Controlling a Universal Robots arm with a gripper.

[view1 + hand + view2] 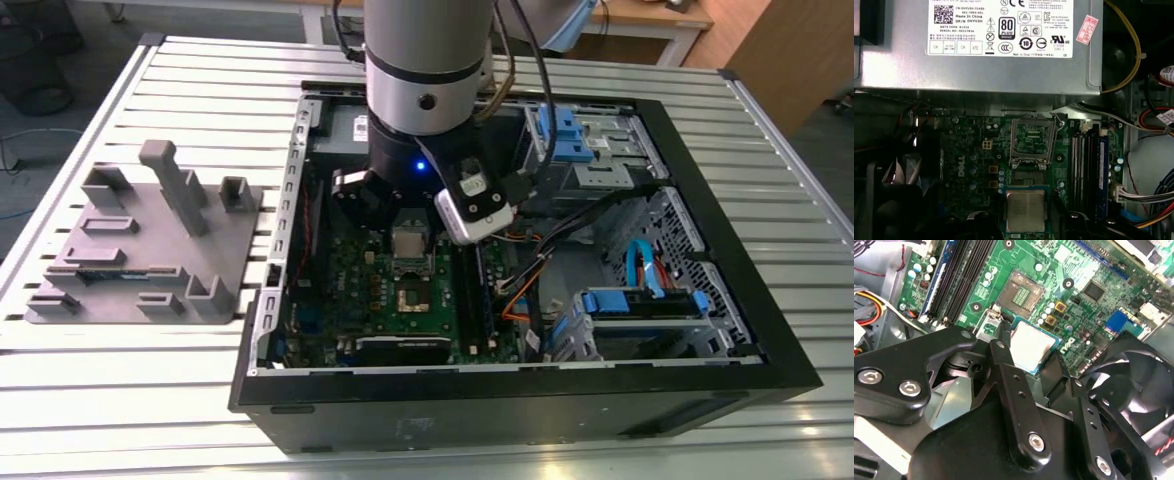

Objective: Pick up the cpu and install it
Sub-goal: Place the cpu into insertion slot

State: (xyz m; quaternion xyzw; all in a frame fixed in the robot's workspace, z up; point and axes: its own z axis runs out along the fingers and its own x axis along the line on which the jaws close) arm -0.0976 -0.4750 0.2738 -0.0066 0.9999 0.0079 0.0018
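The pincer (1030, 356) is pinching the cpu (1035, 342), its black fingers (1006, 375) pressed against two opposite edges of the chip. From where I stand, the arm (424, 60) reaches straight down into the open computer case (534, 415), which sits toward the exterior view's right on the slatted worktop (134, 400). A grey fixture (134, 250) sits near the worktop's edge at the exterior view's left.

The chip seems to hang just over the motherboard (1024, 255), close beside the open socket (1030, 137) but not over it. The socket lies near the power supply (979, 70), with the memory slots (1086, 170) running along one side.

I judge this to be the carry. The pickup is done and the chip is not yet seated. Seating it would call for centring it over the socket, level and square.

Being square, the chip has no long axis. It lies flat, its metal top facing up, its edges roughly parallel to the socket's.
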